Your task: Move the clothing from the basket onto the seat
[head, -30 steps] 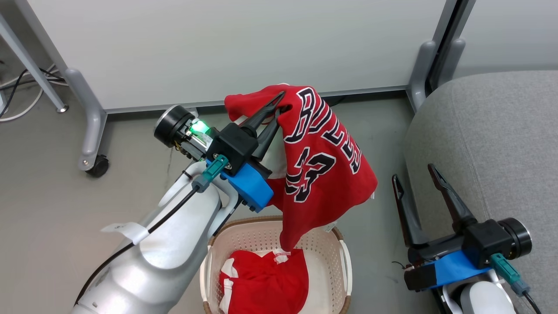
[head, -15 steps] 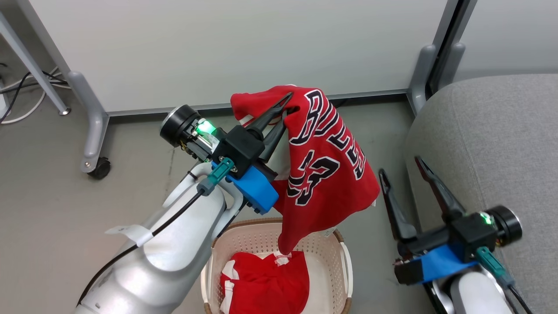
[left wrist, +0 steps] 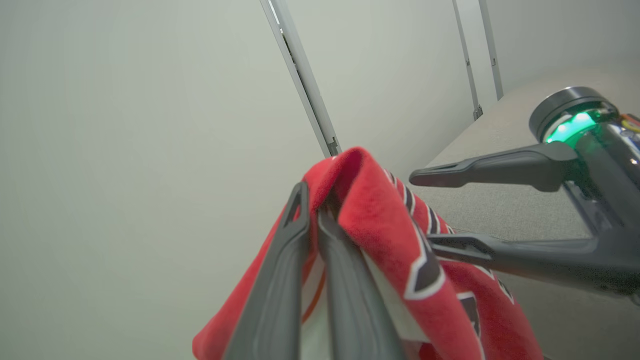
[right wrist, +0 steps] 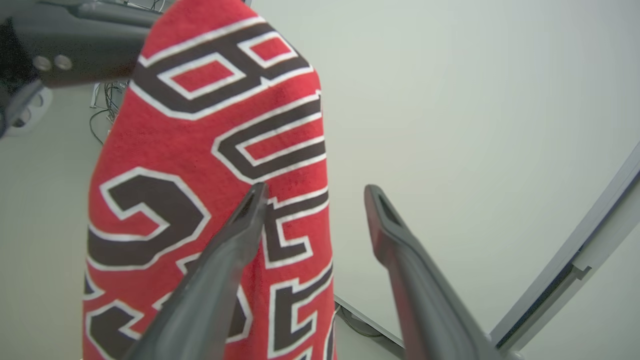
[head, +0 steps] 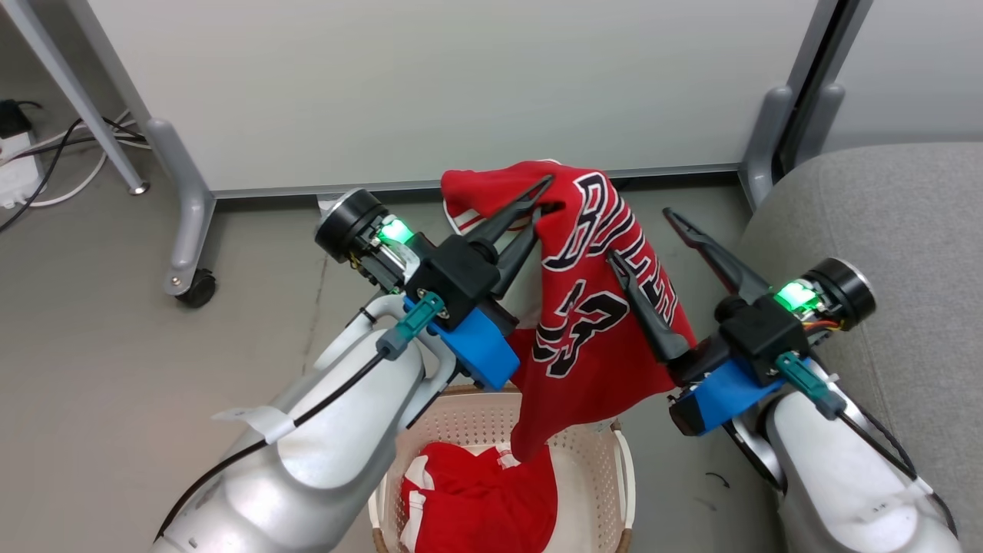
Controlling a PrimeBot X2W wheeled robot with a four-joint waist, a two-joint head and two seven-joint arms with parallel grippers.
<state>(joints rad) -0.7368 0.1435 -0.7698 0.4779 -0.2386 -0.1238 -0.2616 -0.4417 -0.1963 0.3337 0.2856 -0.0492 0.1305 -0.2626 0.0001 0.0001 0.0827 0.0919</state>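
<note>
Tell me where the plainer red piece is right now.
Head view, bottom centre: the plainer red piece lies inside the basket, under the hanging jersey.

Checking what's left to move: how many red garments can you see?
2. The BULLS jersey hangs above the basket, held by the left gripper; a plainer red piece lies inside the basket. More could be hidden beneath it.

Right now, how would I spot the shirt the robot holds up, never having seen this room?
Find the big pale panel, then the white basket on the floor before it. Above the basket hangs a red shirt, pinched by the left gripper. Unlike the plain red garment in the basket, it bears black BULLS lettering.
</note>
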